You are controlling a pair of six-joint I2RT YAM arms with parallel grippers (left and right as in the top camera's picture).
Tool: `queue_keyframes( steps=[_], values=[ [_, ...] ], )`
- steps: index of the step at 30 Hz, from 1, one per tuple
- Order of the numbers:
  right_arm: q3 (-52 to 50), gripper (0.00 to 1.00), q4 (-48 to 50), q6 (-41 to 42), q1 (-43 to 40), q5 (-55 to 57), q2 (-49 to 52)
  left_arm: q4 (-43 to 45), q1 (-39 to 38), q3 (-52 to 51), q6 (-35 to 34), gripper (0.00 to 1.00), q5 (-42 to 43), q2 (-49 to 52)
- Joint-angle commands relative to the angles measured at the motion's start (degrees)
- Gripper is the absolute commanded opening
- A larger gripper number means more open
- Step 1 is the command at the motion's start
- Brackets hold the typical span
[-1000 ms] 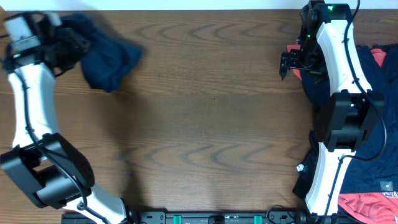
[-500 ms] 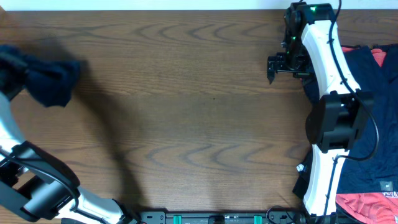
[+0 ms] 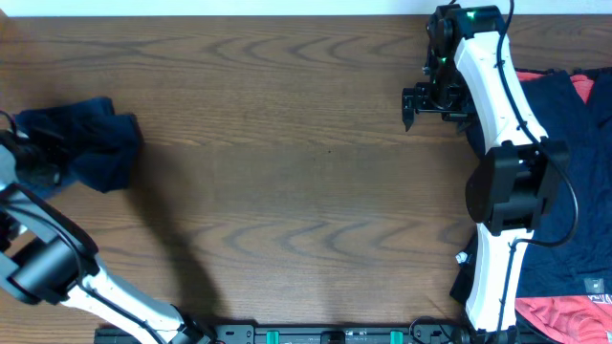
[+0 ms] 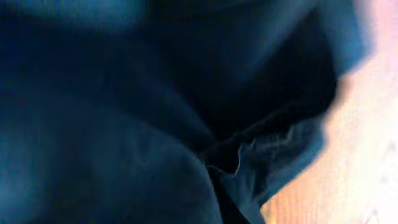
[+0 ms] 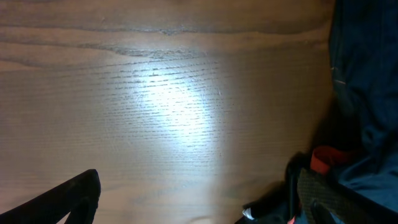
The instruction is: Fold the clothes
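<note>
Left end effector (image 3: 36,156) is sitting at the end of the desk (image 3: 287,143) farthest from the pile of clothes (image 3: 574,153). Its fingers are buried in cloth and not visible. They are reading as drawn together, clamping a bunched navy garment (image 3: 100,153). The garment is hanging in a crumpled wad out from the end effector toward the pile side, well apart from the pile. In the left wrist view, blurred navy folds are filling nearly the whole frame, with a frayed seam edge low at centre and a strip of wood showing at the side.

Right end effector (image 3: 435,110) is hovering over bare wood just beside the pile's far end. Its fingers are standing wide apart and gripping nothing. In the right wrist view, one dark finger (image 5: 71,196) is showing at the bottom corner away from the pile. The other finger (image 5: 297,183) is showing on the pile side, with lit wood between them.

The pile is lying along the desk edge under and beside the right arm. It is mostly navy, with coral-red (image 3: 593,84) showing at its far end and again at its near end (image 3: 564,311). The right wrist view is catching navy cloth (image 5: 367,93) and a coral scrap (image 5: 326,158) at that side.
</note>
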Motion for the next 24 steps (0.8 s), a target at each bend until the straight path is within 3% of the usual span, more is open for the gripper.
queue_keyframes(
  steps=[1,12,19,24],
  values=[
    [-0.1,0.99,-0.5,-0.8,0.6,-0.9,-0.6,-1.0,-0.4,0.5,-3.0,0.06,1.2,1.2],
    [-0.1,0.99,0.0,-0.8,0.6,-0.9,-0.6,3.8,-1.2,0.5,-4.3,0.06,2.2,4.8],
    [-0.1,0.99,-0.9,-1.0,0.6,-0.9,-0.6,13.2,-6.1,0.5,-1.5,0.06,-5.8,9.6],
    [-0.1,0.99,-2.6,-1.0,0.7,-0.9,-0.6,23.0,-9.3,0.5,-1.3,0.06,-7.0,11.6]
  ],
)
